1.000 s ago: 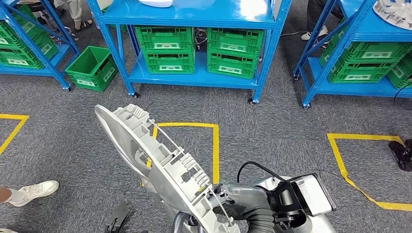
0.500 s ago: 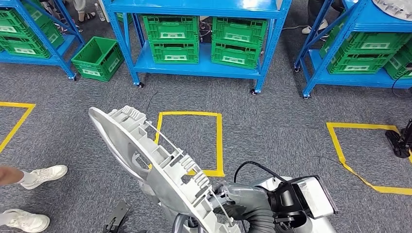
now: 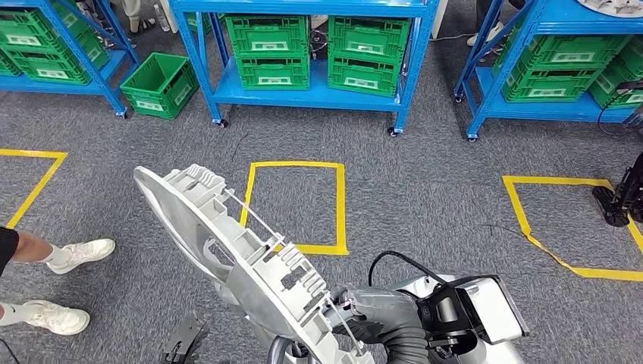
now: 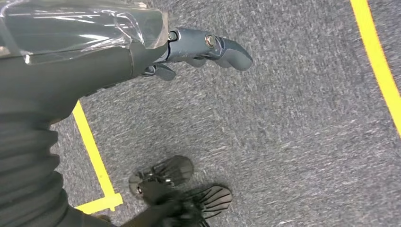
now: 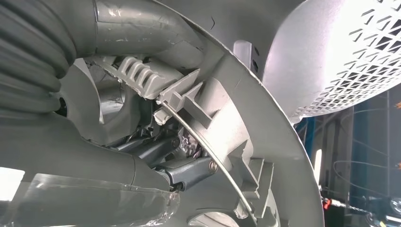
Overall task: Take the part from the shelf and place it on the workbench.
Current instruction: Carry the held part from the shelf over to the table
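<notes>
I carry a large light-grey moulded plastic part, ribbed and roughly disc-shaped, tilted on edge in front of my body in the head view. My right hand grips its lower rim. In the right wrist view the dark fingers clamp a ribbed tab of the part beside a thin wire. My left hand hangs over the grey carpet with its fingers apart and nothing in it.
Blue shelving with green crates stands ahead, and a loose green crate sits on the floor. A yellow tape square marks the carpet. A person's legs in white shoes are at the left. A dark stand is far right.
The whole view has shifted: the shelves lie further up and away. A person's legs have come further into view at the left. The part stays in my right hand.
</notes>
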